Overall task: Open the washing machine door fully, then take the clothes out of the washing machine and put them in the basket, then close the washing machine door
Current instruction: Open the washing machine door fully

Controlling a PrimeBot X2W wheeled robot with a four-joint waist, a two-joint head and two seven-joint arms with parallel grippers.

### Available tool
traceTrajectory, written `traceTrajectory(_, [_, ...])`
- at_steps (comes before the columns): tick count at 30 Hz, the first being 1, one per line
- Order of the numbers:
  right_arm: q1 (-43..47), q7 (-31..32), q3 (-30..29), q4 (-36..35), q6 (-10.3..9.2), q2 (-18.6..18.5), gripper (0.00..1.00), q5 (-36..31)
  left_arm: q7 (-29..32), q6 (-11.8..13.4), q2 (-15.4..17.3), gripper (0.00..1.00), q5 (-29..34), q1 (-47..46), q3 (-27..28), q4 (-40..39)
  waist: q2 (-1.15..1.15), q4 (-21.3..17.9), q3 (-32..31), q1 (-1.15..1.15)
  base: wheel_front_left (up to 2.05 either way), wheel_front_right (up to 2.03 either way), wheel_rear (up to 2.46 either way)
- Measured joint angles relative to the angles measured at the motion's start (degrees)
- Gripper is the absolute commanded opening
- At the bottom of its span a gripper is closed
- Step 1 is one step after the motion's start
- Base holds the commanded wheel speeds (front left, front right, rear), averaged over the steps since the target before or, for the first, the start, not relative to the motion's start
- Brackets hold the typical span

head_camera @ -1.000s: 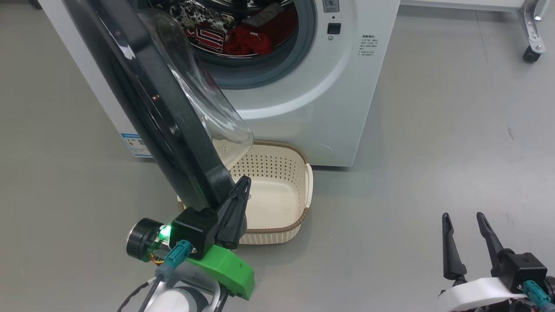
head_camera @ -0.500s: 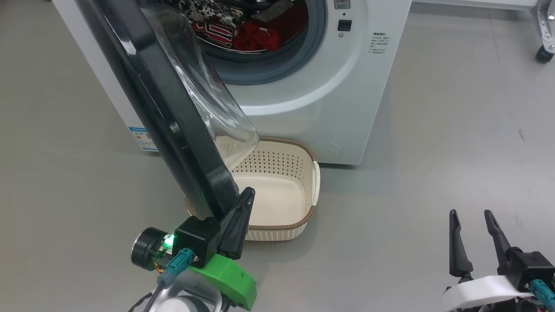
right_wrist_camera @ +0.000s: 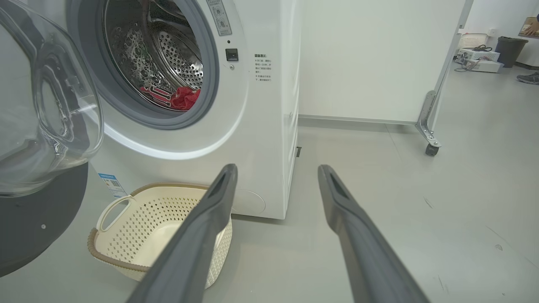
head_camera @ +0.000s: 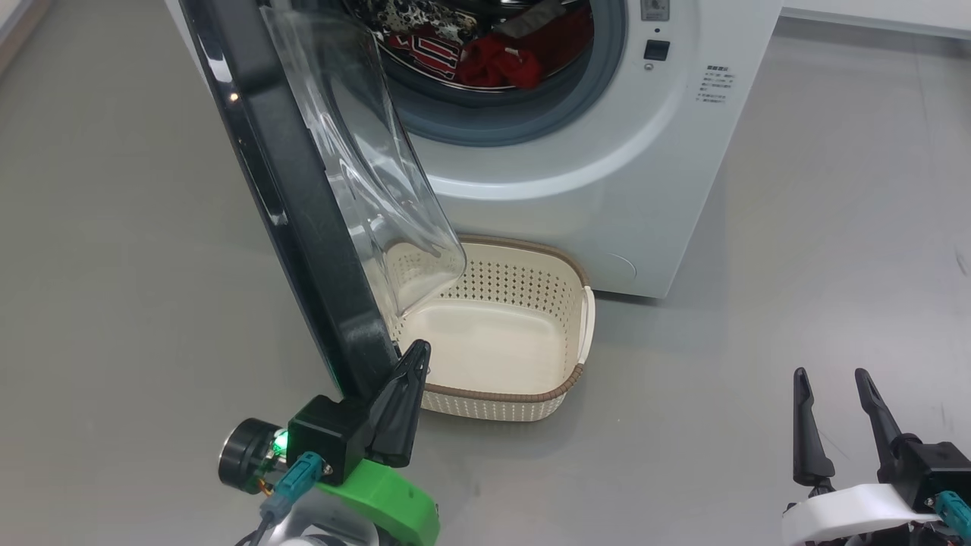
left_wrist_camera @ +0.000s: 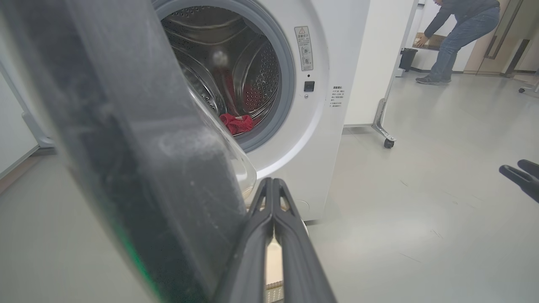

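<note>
One step is in hand: swinging the washing machine door [head_camera: 303, 205] fully open. My left gripper [head_camera: 416, 355], pinched together and empty, leans against its black rim. The basket [head_camera: 531, 398] sits just beyond the tips, and the clothes [head_camera: 497, 64] lie far ahead. My right gripper [head_camera: 830, 373] hangs spread wide. Next, I'd push leftward.

Bright, even overhead light. Shadows are soft, with a faint one beside the cream perforated plastic basket [head_camera: 493, 409]. White glare streaks on the big round black-rimmed washing machine door [head_camera: 303, 227] and its clear window [head_camera: 364, 152]. Left wrist view: door rim up close, badly out of focus. Wrist views bow at the edges. Small green indicator light [head_camera: 281, 438] tints the rim.
</note>
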Motion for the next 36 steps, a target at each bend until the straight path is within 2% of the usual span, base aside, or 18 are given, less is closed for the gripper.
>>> traceTrajectory(13, [0.5,0.0,-0.9,-0.3,0.03,-0.3,1.00,-0.8,-1.3,0.2,0.0,0.00,0.0,3.1,0.5,-0.7,0.00,5.9,-0.7,0.00,0.00,0.00,0.00])
traceTrajectory(21, [0.7,0.0,-0.7,-0.5,0.52,-0.3,1.00,-1.0,-2.3,0.5,0.0,0.00,0.1,3.8,3.1,-0.8,0.00,9.0,-0.8,0.00,0.00,0.00,0.00])
traceTrajectory(36, [0.4,0.0,-1.5,-0.5,0.67,-1.5,1.00,-1.9,-4.9,0.5,0.3,0.00,1.3,4.2,11.6,-0.6,0.00,9.8,0.2,0.00,0.00,0.00,0.00])
